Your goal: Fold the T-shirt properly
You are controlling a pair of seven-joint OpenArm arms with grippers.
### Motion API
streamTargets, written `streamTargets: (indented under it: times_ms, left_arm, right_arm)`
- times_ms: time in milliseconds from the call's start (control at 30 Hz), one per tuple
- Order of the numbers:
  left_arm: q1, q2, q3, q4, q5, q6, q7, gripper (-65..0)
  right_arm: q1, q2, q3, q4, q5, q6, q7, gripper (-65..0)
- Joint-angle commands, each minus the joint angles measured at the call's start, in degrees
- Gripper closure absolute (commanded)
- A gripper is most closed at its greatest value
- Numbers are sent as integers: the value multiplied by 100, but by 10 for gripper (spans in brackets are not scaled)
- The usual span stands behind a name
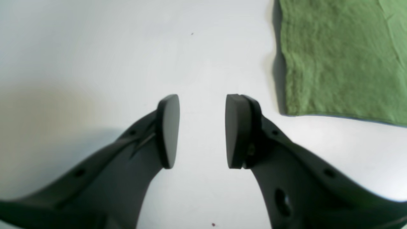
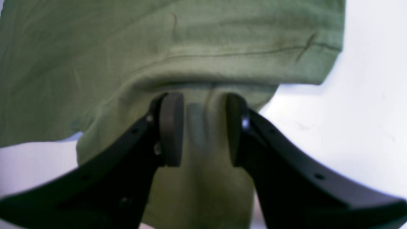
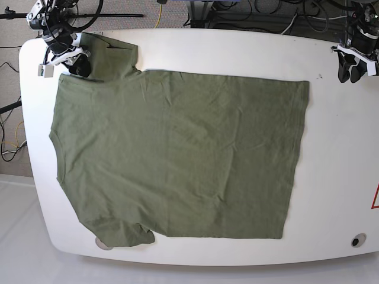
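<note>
The T-shirt [image 3: 177,154] lies spread flat across the middle of the white tabletop [image 3: 331,177]. Right gripper [image 2: 203,127], jaws parted, straddles a sleeve fold at one far corner; left gripper [image 1: 202,130] hangs open over bare tabletop at the other far corner.

The frame's upper and left parts are being filled by the T-shirt [image 2: 95,57], its hemmed edge running across the top. The right hand [image 2: 203,128] is being held with pads apart over a fold of cloth, white worktop [image 2: 365,127] showing at right.
</note>
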Motion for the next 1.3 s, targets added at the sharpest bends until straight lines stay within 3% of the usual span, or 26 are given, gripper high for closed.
streamTargets:
  times_ms: [0, 200, 467, 667, 733, 1067, 1267]
  left_arm:
    - [29, -71, -30, 83, -84, -28, -146, -220]
    - [30, -87, -10, 68, -134, 28, 65, -241]
    - [46, -89, -33, 25, -138, 17, 268, -354]
    - [56, -95, -52, 15, -151, -14, 276, -356]
    - [32, -86, -58, 19, -186, -16, 257, -346]
    - [92, -78, -34, 40, -125, -28, 42, -231]
    - [95, -60, -38, 49, -109, -28, 19, -232]
  right_arm:
    - [-35, 37, -16, -57, -233, -56, -245, -234]
    - [-40, -4, -50, -75, -146, -56, -276, -196]
    - [-29, -5, -67, -124, -103, -56, -177, -48]
    - [-11, -11, -42, -123, -113, -56, -162, -75]
    - [-12, -8, 166, -67, -115, -56, -179, -122]
    - [-18, -3, 209, -52, -89, -56, -97, -223]
    - [-23, 10, 150, -37, -74, -56, -39, -227]
